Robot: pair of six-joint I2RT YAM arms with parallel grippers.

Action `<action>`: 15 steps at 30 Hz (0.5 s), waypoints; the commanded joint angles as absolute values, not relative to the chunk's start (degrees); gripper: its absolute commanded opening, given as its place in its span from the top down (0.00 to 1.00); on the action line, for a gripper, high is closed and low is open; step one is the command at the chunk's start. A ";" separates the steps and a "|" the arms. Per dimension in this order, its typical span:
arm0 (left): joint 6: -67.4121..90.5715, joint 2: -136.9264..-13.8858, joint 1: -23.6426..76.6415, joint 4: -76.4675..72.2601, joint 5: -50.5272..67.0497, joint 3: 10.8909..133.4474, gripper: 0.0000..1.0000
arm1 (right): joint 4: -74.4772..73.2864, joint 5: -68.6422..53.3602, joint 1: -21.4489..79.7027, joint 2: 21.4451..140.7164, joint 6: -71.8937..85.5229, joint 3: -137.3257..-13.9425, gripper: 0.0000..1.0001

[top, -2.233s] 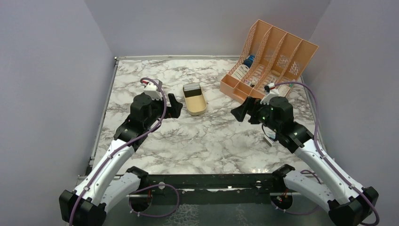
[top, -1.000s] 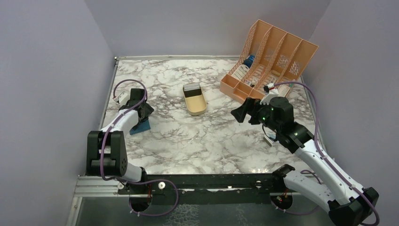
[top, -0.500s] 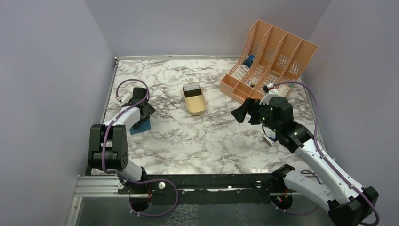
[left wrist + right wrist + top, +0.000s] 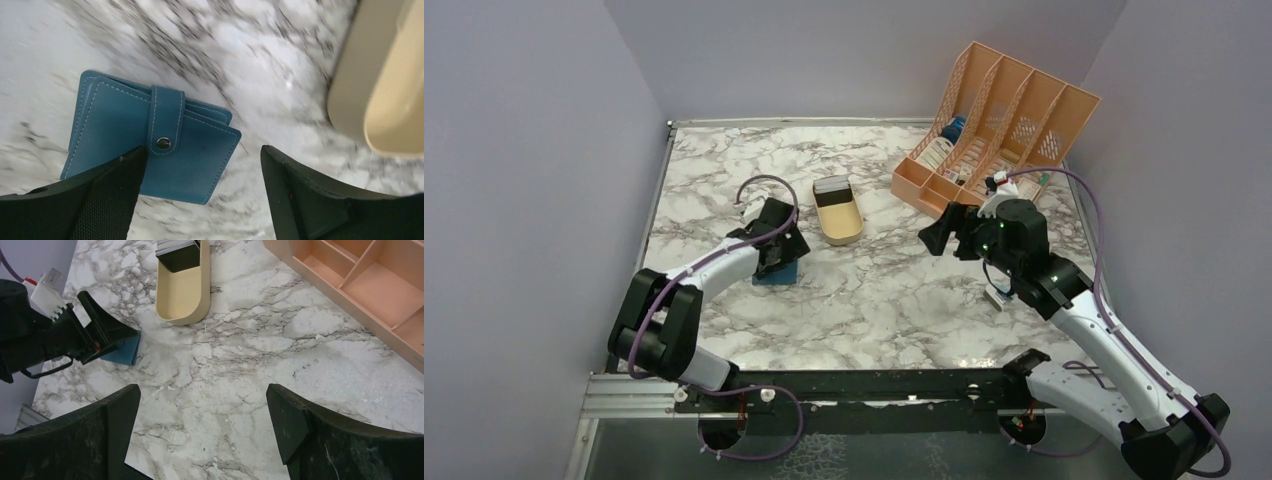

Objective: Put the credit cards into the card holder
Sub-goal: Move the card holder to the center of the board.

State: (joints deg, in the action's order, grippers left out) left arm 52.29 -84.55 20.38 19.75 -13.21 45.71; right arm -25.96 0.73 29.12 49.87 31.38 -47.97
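The card holder (image 4: 150, 130) is a closed teal-blue wallet with a snap strap, lying flat on the marble. My left gripper (image 4: 202, 150) presses on it and slides it along the table, open, its left finger covering the holder's near edge and its right finger off to the side over bare marble. From above, the card holder (image 4: 774, 277) peeks out under the left gripper (image 4: 782, 250). The credit cards (image 4: 177, 252) are a dark stack at the far end of the tan tray (image 4: 182, 305). My right gripper (image 4: 202, 390) stands open over bare table, holding nothing.
The tan tray (image 4: 844, 235) sits just right of the left gripper, its rim (image 4: 350, 90) close to the right finger. An orange slotted file rack (image 4: 994, 110) holding items stands at the back right, beyond the right gripper (image 4: 934, 238).
The left arm has swung from the table's left side toward the centre. The card holder has shifted right with it, now lying closer to the tray. The right arm barely moved.
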 commanded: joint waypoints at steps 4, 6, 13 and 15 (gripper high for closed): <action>55.25 -83.21 34.25 21.44 -6.20 43.29 0.15 | -29.21 4.92 28.80 50.56 30.91 -50.97 0.01; 55.04 -83.05 37.20 20.39 -5.73 43.71 0.15 | -29.43 4.93 28.82 50.33 31.06 -50.79 0.01; 50.92 -79.19 39.76 17.94 -4.62 44.79 0.20 | -30.15 3.21 28.82 50.18 32.66 -50.29 0.03; 52.90 -77.06 39.73 20.69 -7.76 44.68 0.27 | -30.07 2.75 28.83 50.28 33.06 -50.08 0.04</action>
State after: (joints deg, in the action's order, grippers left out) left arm 51.88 -81.71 39.88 17.87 -5.61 44.82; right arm -29.47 2.98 29.12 50.48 31.81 -49.15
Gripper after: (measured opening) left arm 0.788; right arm 0.973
